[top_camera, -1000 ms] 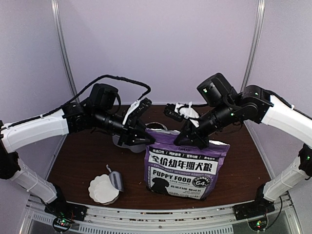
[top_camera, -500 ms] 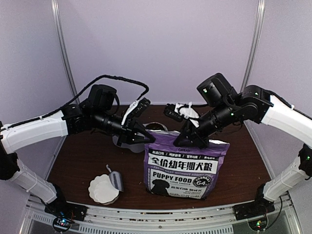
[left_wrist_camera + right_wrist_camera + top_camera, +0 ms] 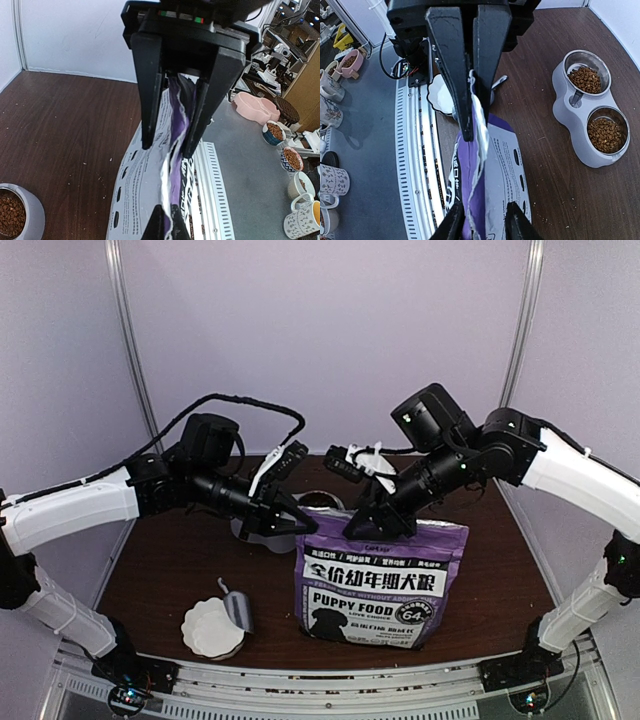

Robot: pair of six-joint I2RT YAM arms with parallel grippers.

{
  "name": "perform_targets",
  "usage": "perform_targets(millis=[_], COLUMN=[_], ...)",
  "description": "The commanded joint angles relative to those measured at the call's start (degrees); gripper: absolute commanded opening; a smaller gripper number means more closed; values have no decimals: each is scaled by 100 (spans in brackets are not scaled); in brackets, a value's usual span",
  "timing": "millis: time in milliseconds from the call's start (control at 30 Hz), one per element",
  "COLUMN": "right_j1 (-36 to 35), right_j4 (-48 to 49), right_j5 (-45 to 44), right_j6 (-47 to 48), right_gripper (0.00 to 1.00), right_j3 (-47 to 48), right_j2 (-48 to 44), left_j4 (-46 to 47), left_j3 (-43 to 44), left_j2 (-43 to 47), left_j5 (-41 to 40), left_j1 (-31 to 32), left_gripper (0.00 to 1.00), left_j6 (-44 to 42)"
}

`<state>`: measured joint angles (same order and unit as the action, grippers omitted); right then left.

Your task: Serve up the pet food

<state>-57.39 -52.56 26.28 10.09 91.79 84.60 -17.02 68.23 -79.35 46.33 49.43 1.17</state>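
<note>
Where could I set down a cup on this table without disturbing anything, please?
The table has bare wood right of the bag, up to its edge, and on the left between the feeder and the white dish. The centre is crowded.

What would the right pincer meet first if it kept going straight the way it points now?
The puppy food bag: its torn top edge lies between the fingertips of the right pincer, so pushing on would drive it down into the bag. Whether they touch now is unclear.

A robotics lab booth: pale lilac partition panels [image 3: 330, 340] on metal posts [image 3: 521, 330] (cluttered equipment benches [image 3: 287, 35] beyond), dark wooden table [image 3: 170, 560].
</note>
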Motion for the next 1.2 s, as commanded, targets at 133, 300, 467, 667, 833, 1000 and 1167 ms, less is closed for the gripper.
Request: perform_targets(millis=[133, 300, 467, 667, 833, 1000, 1167], right_j1=[-84, -81, -80, -82, -81, -80, -80], right_j4=[107, 131, 162, 190, 207, 278, 365], right_j5=[158, 151, 158, 158, 151, 172, 227], right_j6=[-22, -19, -19, -29, -23, -55, -89], right_gripper=[0, 0, 0, 0, 0, 0, 0], right_j3=[261, 218, 191, 158, 131, 129, 129], right_j2=[162, 136, 129, 110, 100, 92, 122], left_j4=[348, 523, 576, 577, 577, 638, 753], left_j3=[13, 49, 85, 94, 77, 65, 121], left_j2=[196, 177, 137, 87, 87, 93, 25], left_j5=[183, 178, 197, 218, 260, 289, 296], left_j1=[-3, -3, 1, 5, 5, 10, 55], left_gripper=[0, 21, 25, 13, 0, 0, 20], left_j6=[-1, 148, 200, 211, 192, 218, 328])
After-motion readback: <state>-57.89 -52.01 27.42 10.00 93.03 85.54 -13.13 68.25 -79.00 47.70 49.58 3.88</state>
